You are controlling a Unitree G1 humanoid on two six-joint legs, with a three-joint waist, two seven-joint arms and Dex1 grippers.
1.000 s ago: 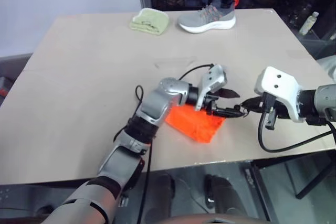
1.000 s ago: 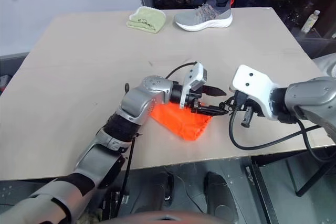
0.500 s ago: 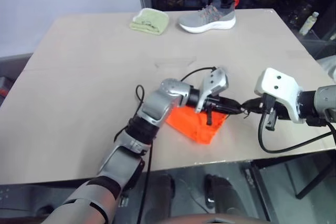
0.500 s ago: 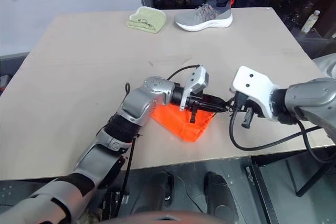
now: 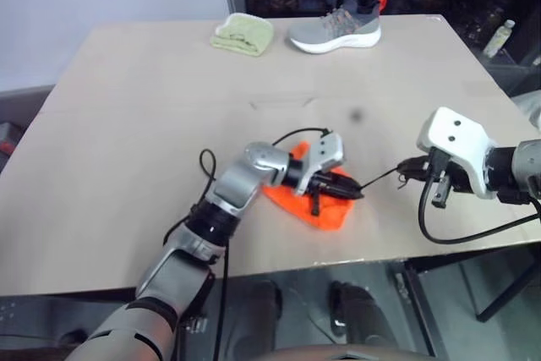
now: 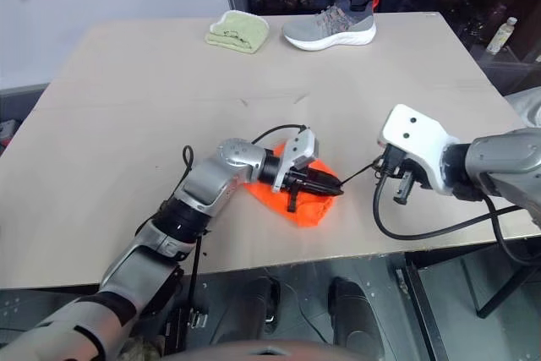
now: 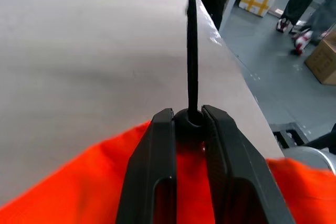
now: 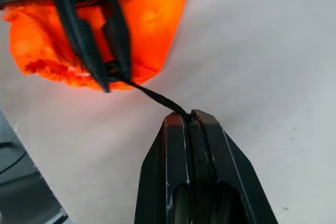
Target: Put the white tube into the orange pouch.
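The orange pouch (image 5: 324,214) lies bunched near the table's front edge, its mouth drawn together. My left gripper (image 5: 352,193) rests over it, shut on the black toggle (image 7: 188,121) of the pouch's cord. From there the thin black cord (image 5: 380,177) runs taut to my right gripper (image 5: 407,180), which is shut on the cord's end (image 8: 176,112) a little to the right of the pouch. In the right wrist view the left gripper's fingers (image 8: 80,31) cross the pouch (image 8: 155,17). The white tube is hidden.
A folded light-green cloth (image 5: 243,35) and a grey shoe (image 5: 335,30) lie at the table's far edge. A pale bottle (image 5: 497,38) stands beyond the table's right side. The table's front edge (image 5: 363,257) runs just below the pouch.
My left gripper has shut on the toggle and moved down and to the left, away from the right gripper. The cord now stretches taut and the pouch is bunched. The right gripper has stayed put.
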